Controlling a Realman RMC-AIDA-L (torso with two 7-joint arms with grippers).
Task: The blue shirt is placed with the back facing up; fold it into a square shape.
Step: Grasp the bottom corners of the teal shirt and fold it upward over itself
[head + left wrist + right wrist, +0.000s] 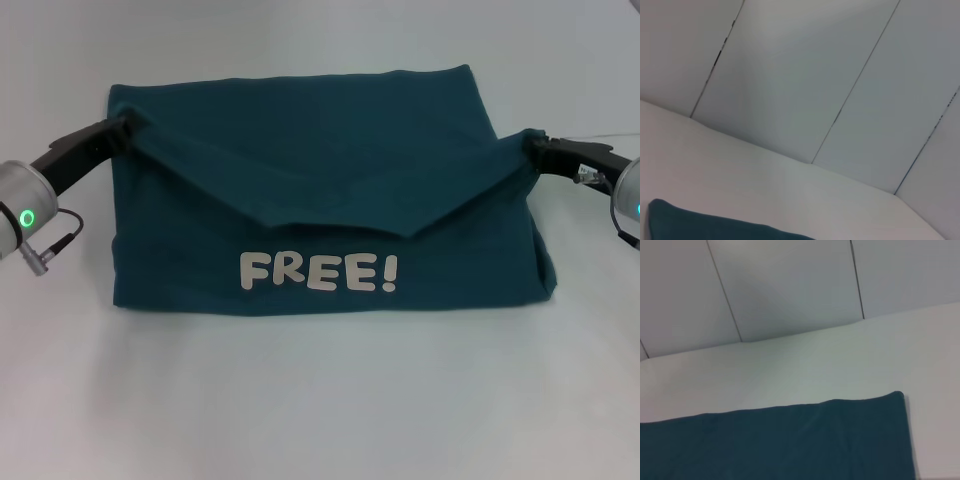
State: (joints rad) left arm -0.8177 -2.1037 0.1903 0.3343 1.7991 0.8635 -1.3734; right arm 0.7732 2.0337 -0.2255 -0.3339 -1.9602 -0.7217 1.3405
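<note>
The blue shirt [320, 150], part-folded with its white lettering [318, 271] showing, is spread mid-bench [320, 400] and pinched at opposite side edges by the closed left end effector [124, 128] and right end effector [531, 141].

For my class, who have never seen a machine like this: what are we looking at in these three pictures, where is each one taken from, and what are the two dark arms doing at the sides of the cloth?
This is a two-armed robot folding a blue shirt. The big picture comes from a camera on its head, looking down at a white table. The shirt lies partly folded, with white "FREE!" lettering showing near the front edge. The left gripper pinches the shirt's left edge and the right gripper pinches its right edge; a fold of cloth sags between them. The other two pictures come from cameras on the wrists. They show only the table, a panelled wall behind it and a bit of shirt, not the fingers.
</note>
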